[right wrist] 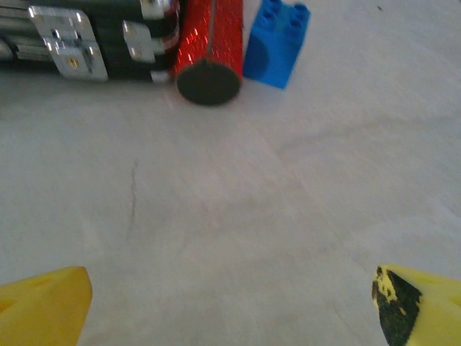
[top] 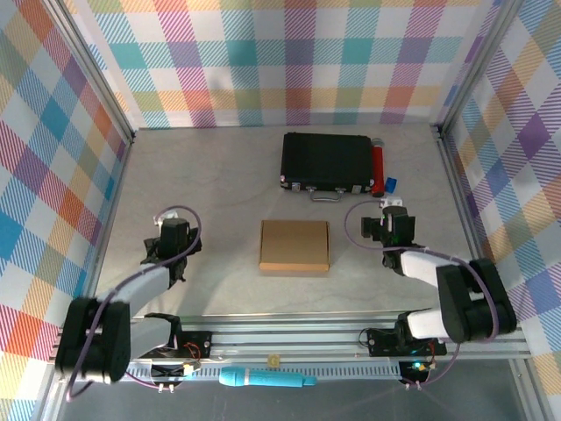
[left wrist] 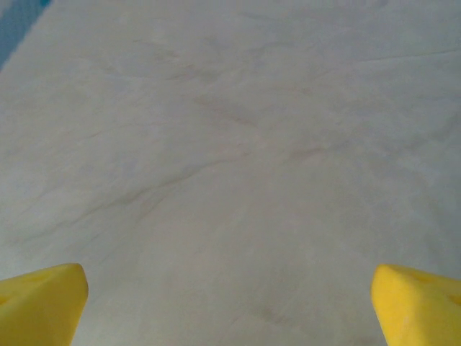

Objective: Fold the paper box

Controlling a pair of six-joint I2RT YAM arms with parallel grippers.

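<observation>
My left pincer (left wrist: 230, 306) wide, empty; right pincer (right wrist: 230, 306) wide, empty. Paper box (top: 294, 246) loose on surface (top: 219, 202). One-sided push may slide it toward black case (top: 326, 162), skewing fold.

Left arm (top: 145, 285) and right arm (top: 429, 265) crouch low, jaws spread wide, empty.

Right gripper (right wrist: 230, 310) spread wide over table (right wrist: 238, 216). Ahead — black case (right wrist: 72, 36), red cylinder (right wrist: 209, 43) (dark end cap), blue brick (right wrist: 277, 40).
</observation>
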